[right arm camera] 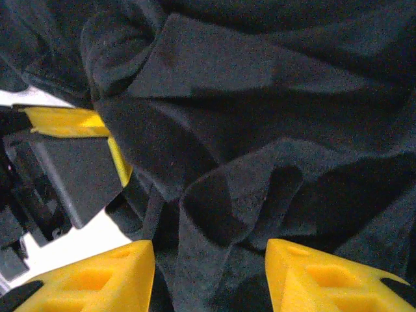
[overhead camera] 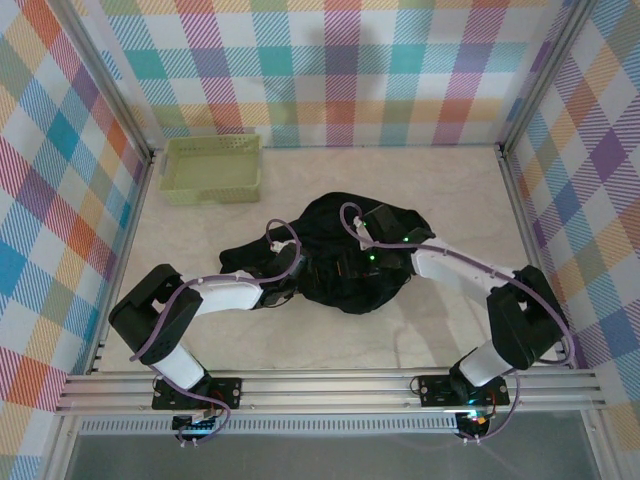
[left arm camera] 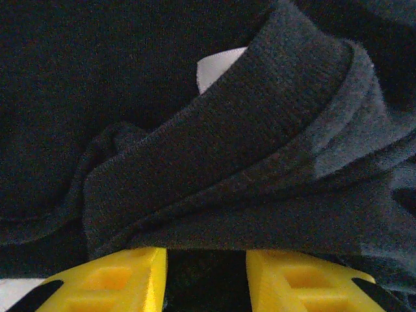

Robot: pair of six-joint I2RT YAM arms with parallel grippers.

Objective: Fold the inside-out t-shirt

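- Plaid walls all round and a pale table (overhead camera: 440, 190). The shirt (overhead camera: 350, 250) sat in a bunched dark heap, well apart from the basket (overhead camera: 212, 168), on the arms' side of it. Nowhere near flat.
- The right gripper (right arm camera: 208, 244) had its jaws apart with cloth sagging between them. Closing there could've grabbed several layers at once and dragged the whole wad.
- The left gripper (left arm camera: 205, 255) had its fingers parted with the collar band draped across the tips. Honestly couldn't tell if it was pinching anything. If the hold was loose, one tug might've slipped the band free.
- The tag (left arm camera: 218, 65) peeked out behind that band.
- Both grippers were crowded together on the heap, away from the basket, so a bump looked possible.
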